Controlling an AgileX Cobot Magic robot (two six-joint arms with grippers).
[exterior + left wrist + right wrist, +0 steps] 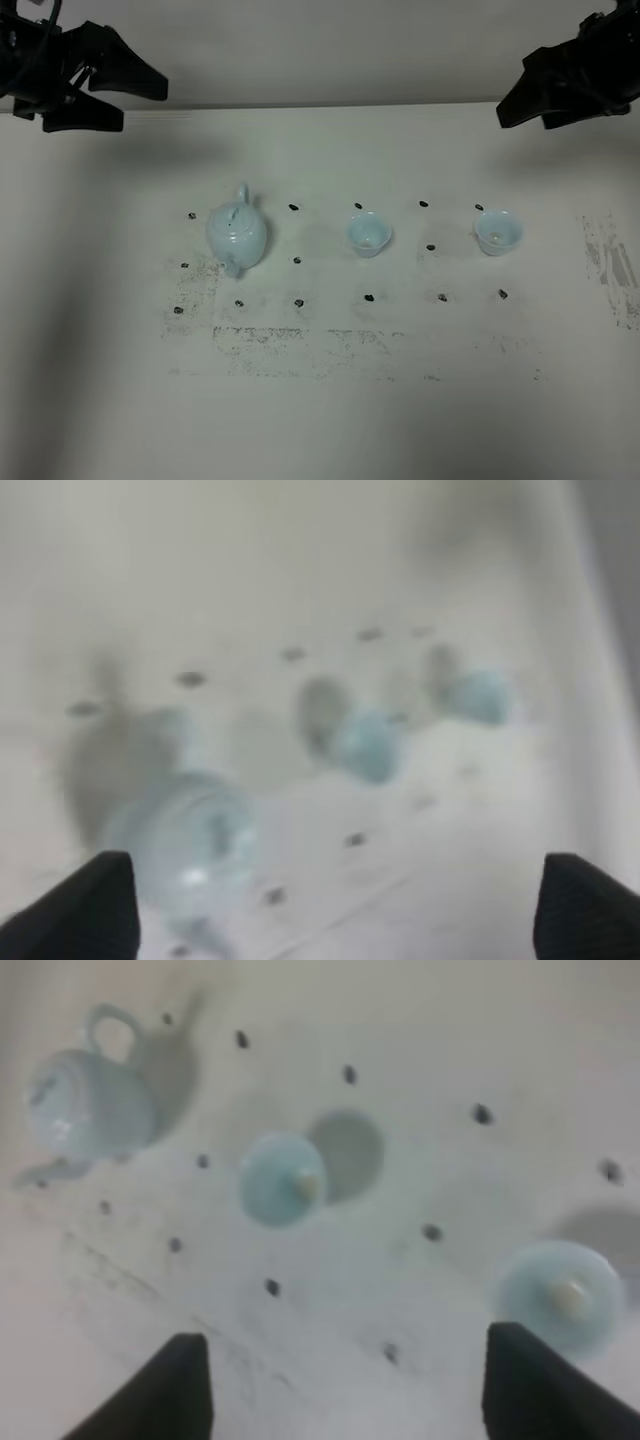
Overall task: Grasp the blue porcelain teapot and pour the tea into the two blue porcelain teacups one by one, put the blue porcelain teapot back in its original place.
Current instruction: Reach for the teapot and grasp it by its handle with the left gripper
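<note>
Blue porcelain teapot [237,235]: upright at the left end of the row, well apart from both cups, touched by neither arm.
Left gripper [340,920]: raised at the far left corner, well clear of the pot; jaws spread wide, nothing between them.
Handle [243,192]: loop on the pot's far side, turned toward the arms.
Spout [231,268]: points to the near side, slightly left.
Left teacup [368,233]: upright, right of the pot, mid-row; no tea showing inside.
Right teacup [497,231]: upright, further right, level with its mate; likewise no tea showing.
Right gripper [350,1390]: raised at the far right corner, nearest the right teacup; jaws part open, empty.
Surface [320,420]: white, scuffed, with small black dot marks [297,260] around each piece.
Step in hand: the first reach for the pot, by my reading; nothing poured yet.
Arm advised: the left, being closest to the handle.
Approach: descend from the far side, one jaw on either side of the loop; close only once the loop sits fully between them.
Grip: firm; glazed porcelain is likely slick, and a full pot would tend to swing spout-down.
Lift: straight up and level before travelling right, noting the dot marks for the return.
Hazard: nudging the round body would turn the spout or shift the pot off its place.
</note>
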